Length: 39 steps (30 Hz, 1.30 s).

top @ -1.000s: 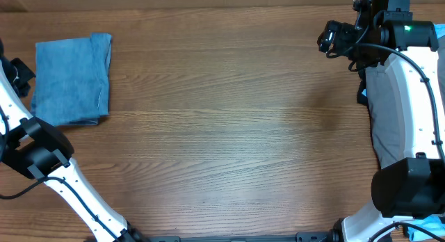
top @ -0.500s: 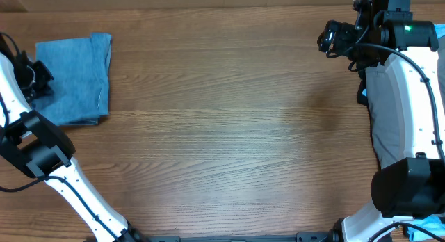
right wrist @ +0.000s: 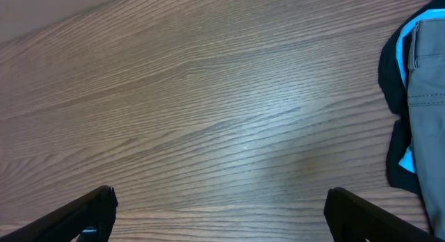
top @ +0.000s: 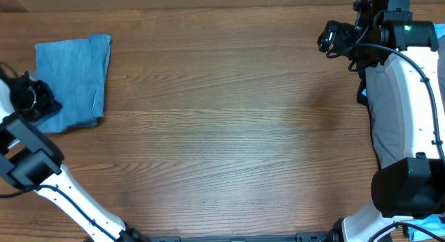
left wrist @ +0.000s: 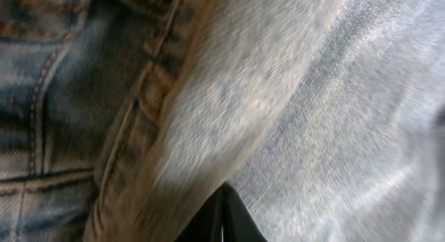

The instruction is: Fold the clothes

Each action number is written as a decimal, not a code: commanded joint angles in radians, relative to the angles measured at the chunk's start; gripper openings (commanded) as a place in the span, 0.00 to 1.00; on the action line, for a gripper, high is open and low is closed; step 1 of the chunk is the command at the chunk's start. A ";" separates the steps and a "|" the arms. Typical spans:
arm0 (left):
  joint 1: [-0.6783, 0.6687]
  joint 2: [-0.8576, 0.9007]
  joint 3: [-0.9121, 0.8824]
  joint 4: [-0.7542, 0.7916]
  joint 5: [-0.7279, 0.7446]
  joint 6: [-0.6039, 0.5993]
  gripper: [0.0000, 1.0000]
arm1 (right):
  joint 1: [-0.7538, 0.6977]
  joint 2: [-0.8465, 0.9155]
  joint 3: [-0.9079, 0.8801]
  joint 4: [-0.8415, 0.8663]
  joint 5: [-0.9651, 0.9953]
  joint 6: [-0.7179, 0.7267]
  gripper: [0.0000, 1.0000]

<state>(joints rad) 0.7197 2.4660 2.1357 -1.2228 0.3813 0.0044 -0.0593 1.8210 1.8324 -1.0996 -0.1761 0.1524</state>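
L gripper (top: 38, 103) is sliding rightward onto jeans (top: 76, 71), upper left of frame, clamping shut on their lower-left corner. Bundle's long axis is running top-bottom, lying up-right of claw. R gripper (right wrist: 219, 204) is hanging wide open, empty, upper right, well apart.

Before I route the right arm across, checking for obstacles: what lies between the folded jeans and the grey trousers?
Nothing: the overhead view shows only bare table between the jeans and the grey trousers.

Left gripper (left wrist: 224, 204) jaws pressed together, right gripper (right wrist: 219, 200) jaws spread wide
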 commanded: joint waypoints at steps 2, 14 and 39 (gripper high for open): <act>0.084 0.038 0.169 -0.097 0.295 0.104 0.04 | -0.003 -0.001 0.002 0.006 0.003 -0.002 1.00; 0.067 0.080 0.172 0.107 0.626 0.106 0.04 | -0.003 -0.001 0.002 0.005 0.003 -0.002 1.00; 0.116 0.115 0.302 0.179 0.875 0.001 0.04 | -0.003 -0.001 0.002 0.005 0.003 -0.002 1.00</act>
<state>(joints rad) 0.8463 2.7163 2.3844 -1.0008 1.1774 0.0486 -0.0589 1.8210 1.8324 -1.0996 -0.1757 0.1528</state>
